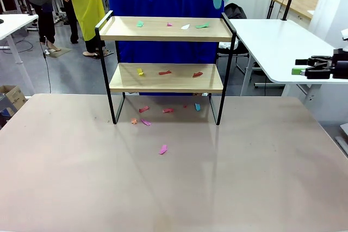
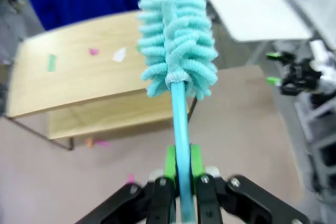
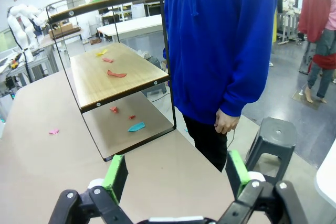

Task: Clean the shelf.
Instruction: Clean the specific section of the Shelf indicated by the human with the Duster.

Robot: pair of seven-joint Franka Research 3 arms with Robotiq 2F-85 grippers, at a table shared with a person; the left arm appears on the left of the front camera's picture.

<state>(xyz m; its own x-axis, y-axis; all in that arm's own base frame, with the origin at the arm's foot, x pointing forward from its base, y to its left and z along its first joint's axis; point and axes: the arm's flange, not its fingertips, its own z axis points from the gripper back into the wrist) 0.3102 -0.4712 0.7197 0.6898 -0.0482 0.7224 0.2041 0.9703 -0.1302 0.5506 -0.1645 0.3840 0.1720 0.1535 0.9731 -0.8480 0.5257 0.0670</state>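
Teal fluffy duster (image 2: 176, 40) clenched in the left pincer (image 2: 182, 160), held high above a littered shelf (image 1: 163, 35).
The 2-tier shelf, pale wood boards in a thin black frame, stands at the far middle of the counter (image 1: 174, 188), just in front of a person in a blue top (image 3: 220, 40). 4 small coloured scraps (image 1: 185, 26) lie on its top board and 3 on the lower one, with more on the counter under and in front of it. The left pincer grasps the duster's thin handle between its green pads. The right pincer (image 3: 176, 169) is released, jaws wide with nothing between them, low over the counter off one end of the shelf.
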